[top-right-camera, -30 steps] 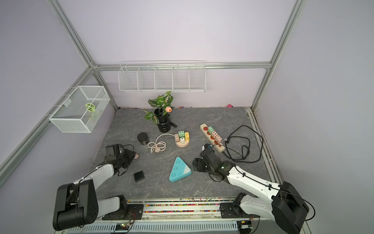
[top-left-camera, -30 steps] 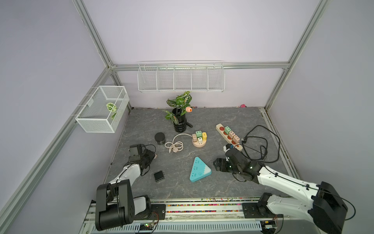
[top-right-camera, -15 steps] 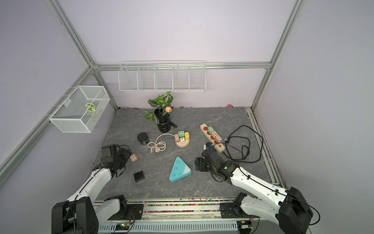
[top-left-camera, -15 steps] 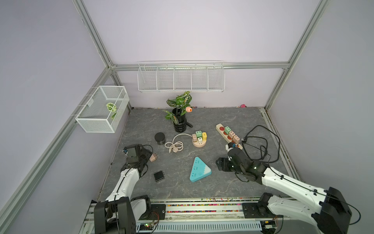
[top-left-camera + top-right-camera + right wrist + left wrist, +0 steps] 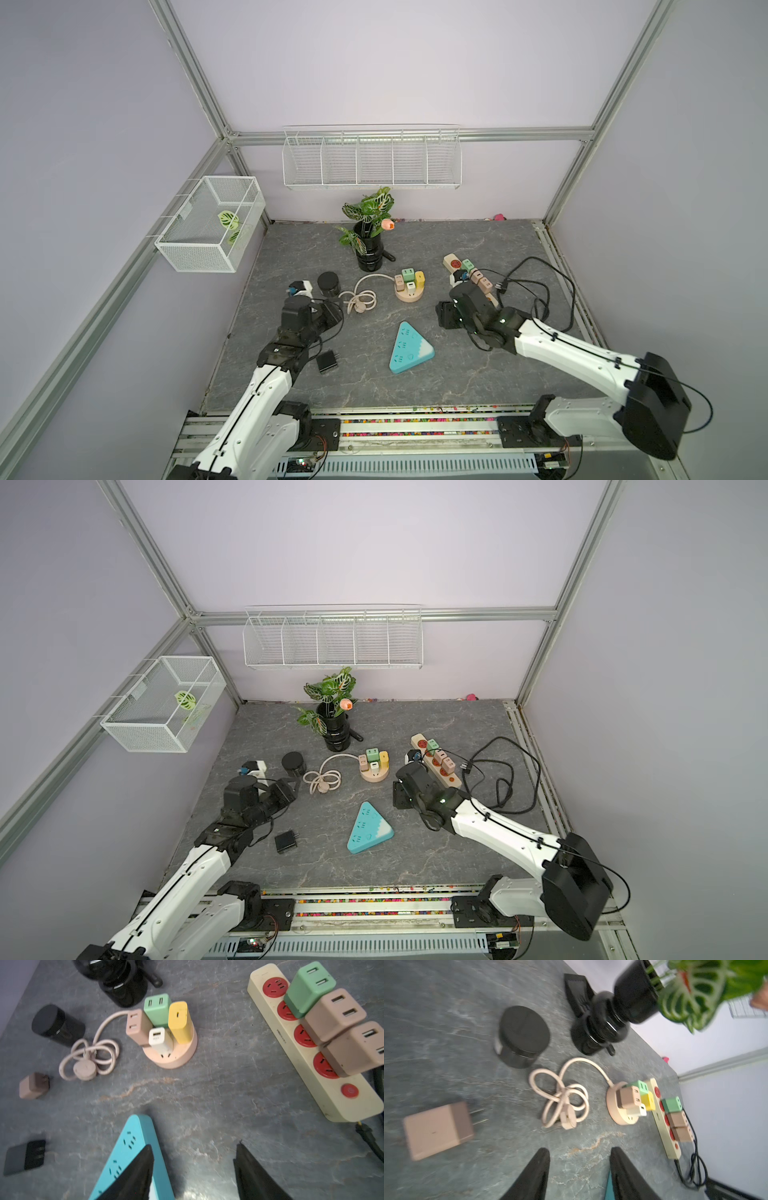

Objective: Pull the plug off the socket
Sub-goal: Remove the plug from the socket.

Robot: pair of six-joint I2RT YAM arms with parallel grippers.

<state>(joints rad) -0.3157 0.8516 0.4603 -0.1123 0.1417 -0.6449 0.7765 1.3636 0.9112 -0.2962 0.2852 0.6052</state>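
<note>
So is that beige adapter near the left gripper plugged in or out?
Out. The beige adapter lies on its side on the table, with its two prongs bare and nothing around them.

We are seeing a white left arm (image 5: 266,390) and right arm (image 5: 573,357) with black joints. Thin black cables are running along both

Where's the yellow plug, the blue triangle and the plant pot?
yellow plug (image 5: 179,1022): right wrist view, its long side.
blue triangle (image 5: 409,349): a top view, its flat top.
plant pot (image 5: 370,253): a top view, its black side.
</note>
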